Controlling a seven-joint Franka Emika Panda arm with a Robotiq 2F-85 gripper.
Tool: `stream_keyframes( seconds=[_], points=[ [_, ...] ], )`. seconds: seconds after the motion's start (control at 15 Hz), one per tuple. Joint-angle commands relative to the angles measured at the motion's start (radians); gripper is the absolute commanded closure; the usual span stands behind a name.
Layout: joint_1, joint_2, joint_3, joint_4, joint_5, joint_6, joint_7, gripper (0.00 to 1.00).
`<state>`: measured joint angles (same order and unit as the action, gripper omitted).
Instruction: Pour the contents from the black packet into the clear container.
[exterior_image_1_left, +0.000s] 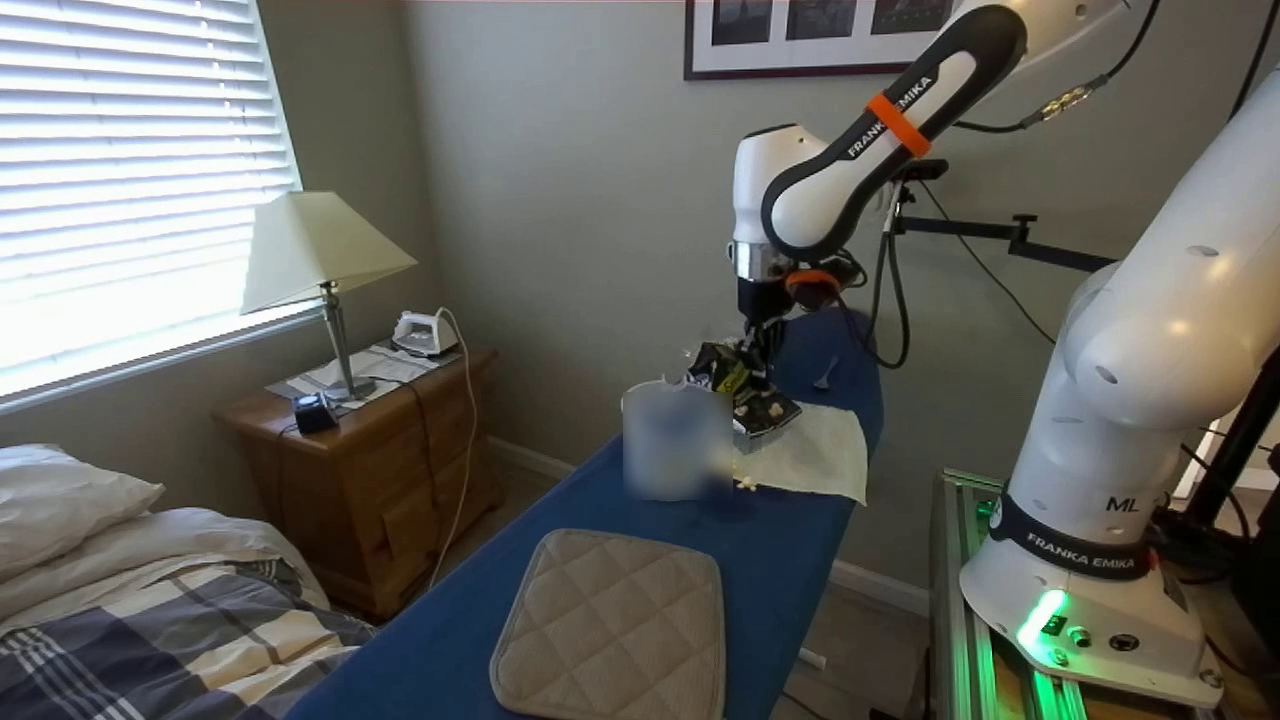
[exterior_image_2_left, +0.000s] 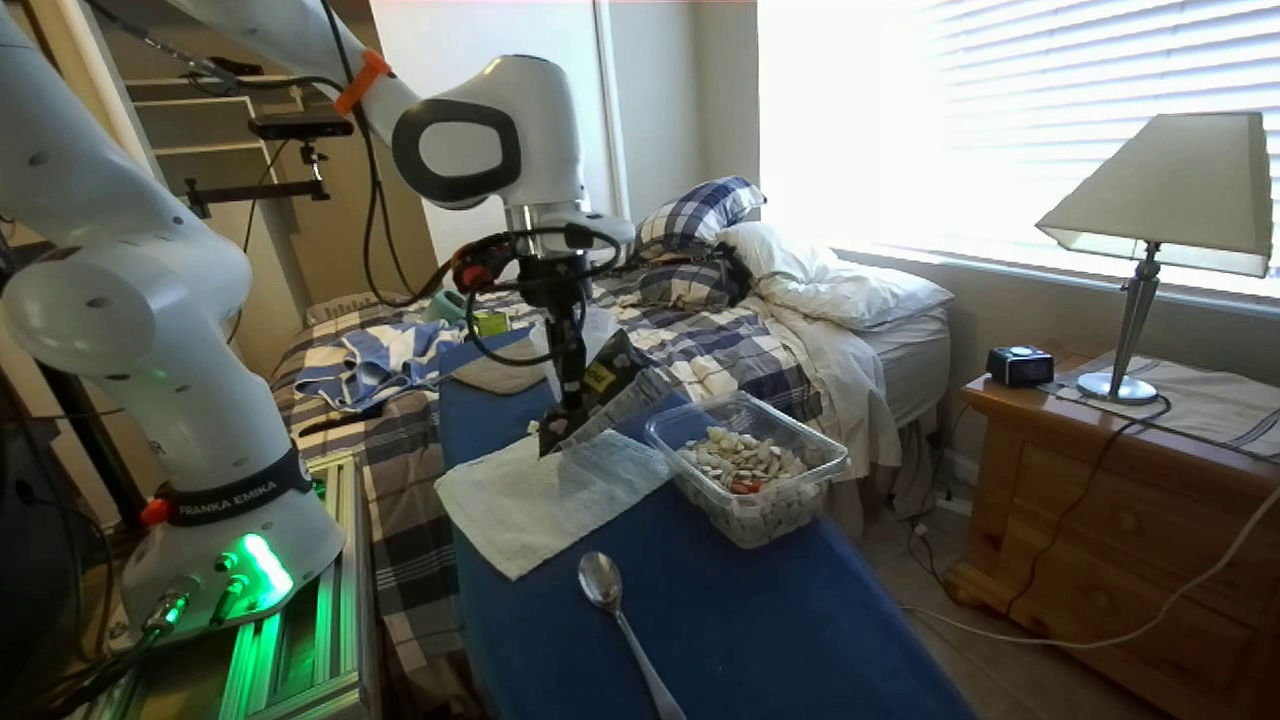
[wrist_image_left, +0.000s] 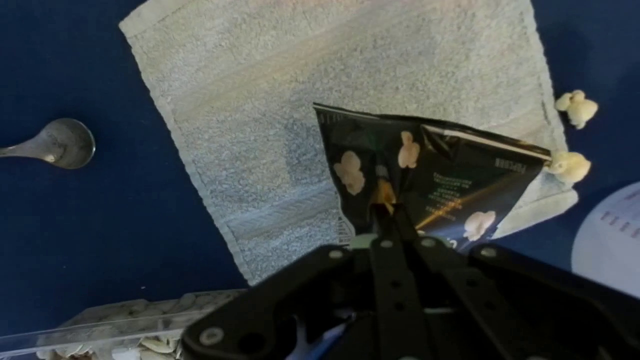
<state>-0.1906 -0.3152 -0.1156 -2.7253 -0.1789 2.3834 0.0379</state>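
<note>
The black packet (exterior_image_1_left: 745, 385) is crinkled, with popcorn pictures and a yellow patch; it also shows in an exterior view (exterior_image_2_left: 612, 375) and the wrist view (wrist_image_left: 450, 180). My gripper (wrist_image_left: 389, 210) points down and is shut on the packet, holding it tilted low over the white cloth. Its fingers also show in an exterior view (exterior_image_2_left: 570, 395). The clear container (exterior_image_1_left: 678, 440), a rectangular tub, stands beside the packet; pale pieces can be seen in it. In the wrist view, part of it (wrist_image_left: 610, 240) shows at the bottom left. The packet's opening is hard to make out.
The white cloth (exterior_image_2_left: 550, 500) lies on the blue ironing board (exterior_image_2_left: 740, 640). A rectangular clear tub (exterior_image_2_left: 750, 490) of pale pieces stands beside it. A spoon (exterior_image_2_left: 602, 582), loose popcorn (wrist_image_left: 577, 107) and a grey quilted pad (exterior_image_1_left: 610, 620) lie on the board.
</note>
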Motion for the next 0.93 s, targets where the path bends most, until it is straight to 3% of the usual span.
stream_keyframes(
  seconds=[0.0,0.4,0.87],
  points=[
    [-0.006,-0.011,0.047,0.063,-0.01,-0.075,0.132,1.0],
    [-0.003,0.025,0.078,0.231,0.006,-0.254,0.299,1.0],
    [-0.014,0.092,0.059,0.412,0.036,-0.464,0.479,1.0]
  ],
)
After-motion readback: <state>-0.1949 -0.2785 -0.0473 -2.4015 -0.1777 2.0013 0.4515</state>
